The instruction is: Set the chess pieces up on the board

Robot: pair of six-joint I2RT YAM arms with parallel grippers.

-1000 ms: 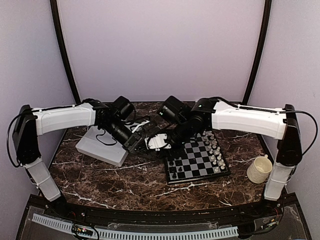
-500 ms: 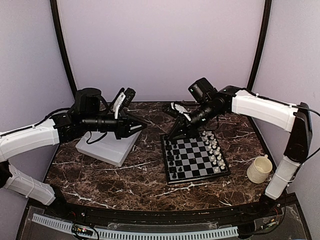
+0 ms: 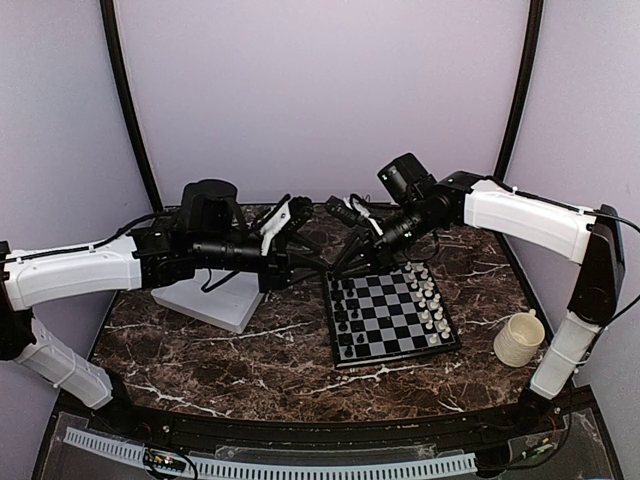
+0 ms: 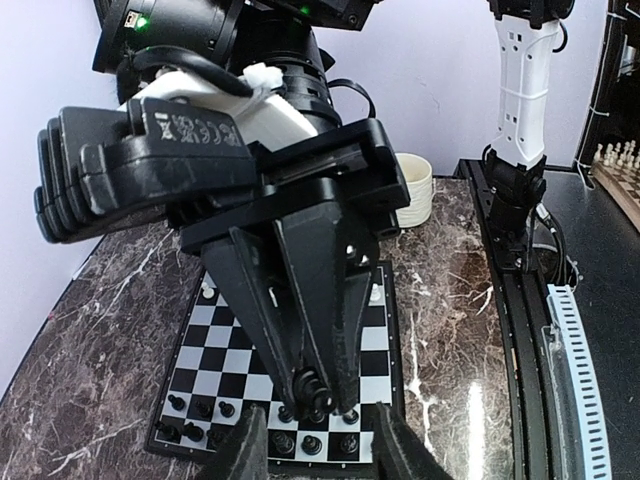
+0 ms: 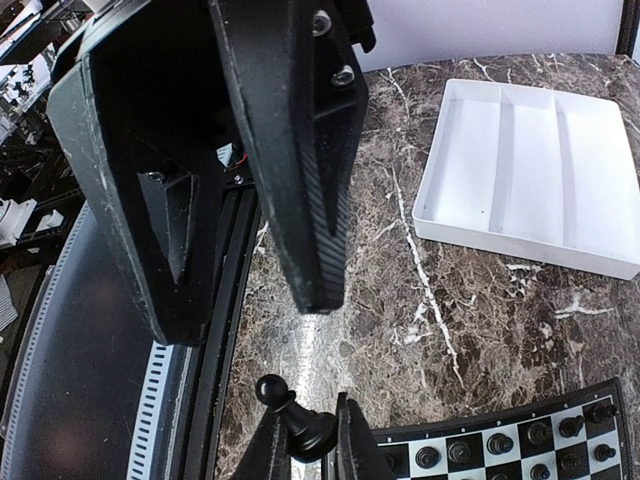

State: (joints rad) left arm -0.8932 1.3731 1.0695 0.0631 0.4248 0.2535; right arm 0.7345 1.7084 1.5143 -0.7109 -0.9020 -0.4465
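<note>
Black-and-white checked board (image 3: 392,318), white-veined brown marble table (image 3: 250,360), white tray (image 5: 470,170).

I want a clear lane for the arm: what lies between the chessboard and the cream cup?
Nothing stands there. The top external view shows only bare marble table between the board and the cup.

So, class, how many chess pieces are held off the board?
1: a black pawn in the jaws of the right gripper, near a corner of the board. The left gripper holds none.
</note>
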